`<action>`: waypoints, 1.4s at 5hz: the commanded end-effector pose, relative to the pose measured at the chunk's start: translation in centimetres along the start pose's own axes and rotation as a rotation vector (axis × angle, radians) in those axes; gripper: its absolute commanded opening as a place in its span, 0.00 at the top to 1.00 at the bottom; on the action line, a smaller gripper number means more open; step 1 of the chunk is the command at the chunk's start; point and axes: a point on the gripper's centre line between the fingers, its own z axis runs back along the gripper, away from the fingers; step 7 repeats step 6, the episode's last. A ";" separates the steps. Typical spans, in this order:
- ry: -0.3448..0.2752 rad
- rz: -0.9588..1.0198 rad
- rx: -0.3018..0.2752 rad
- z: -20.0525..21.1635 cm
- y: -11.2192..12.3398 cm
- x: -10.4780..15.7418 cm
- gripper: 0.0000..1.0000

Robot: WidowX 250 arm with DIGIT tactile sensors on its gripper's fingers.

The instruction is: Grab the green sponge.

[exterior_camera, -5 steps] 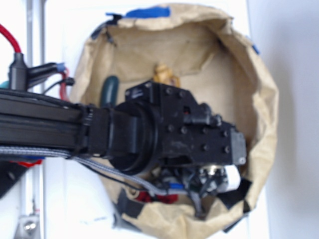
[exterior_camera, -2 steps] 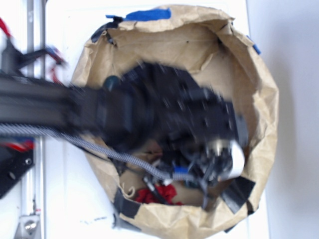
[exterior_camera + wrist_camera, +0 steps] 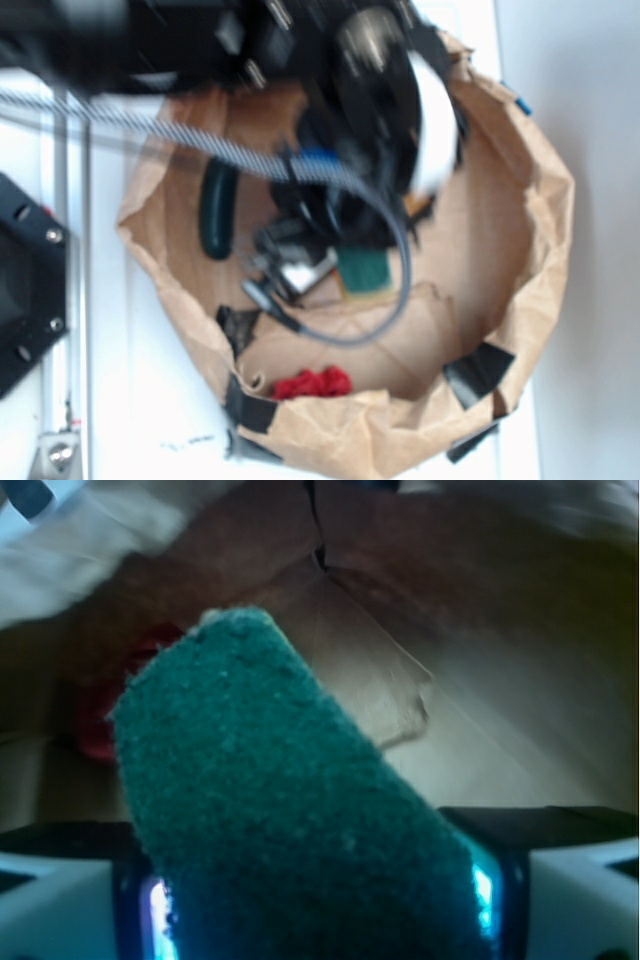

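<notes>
White table [image 3: 140,400] carries brown paper bag [image 3: 545,250], rolled open, rim patched with black tape [image 3: 478,375] at 5 o'clock and 7 o'clock. Black plate [image 3: 25,290] of robot's arm hangs over table at 9 o'clock, just beside bag. Metal rail [image 3: 68,330] runs along left edge.

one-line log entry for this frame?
phase: lift | gripper: shut on green sponge | sponge: clear of bag floor | paper bag: red cloth, cucumber left inside
</notes>
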 end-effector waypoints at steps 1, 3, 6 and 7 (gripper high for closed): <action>0.127 0.515 0.113 4.7 -1.2 -0.9 1.00; 0.139 0.921 0.249 5.3 -2.0 -0.6 1.00; 0.087 0.878 0.297 4.9 -2.6 0.0 1.00; 0.087 0.878 0.297 4.9 -2.6 0.0 1.00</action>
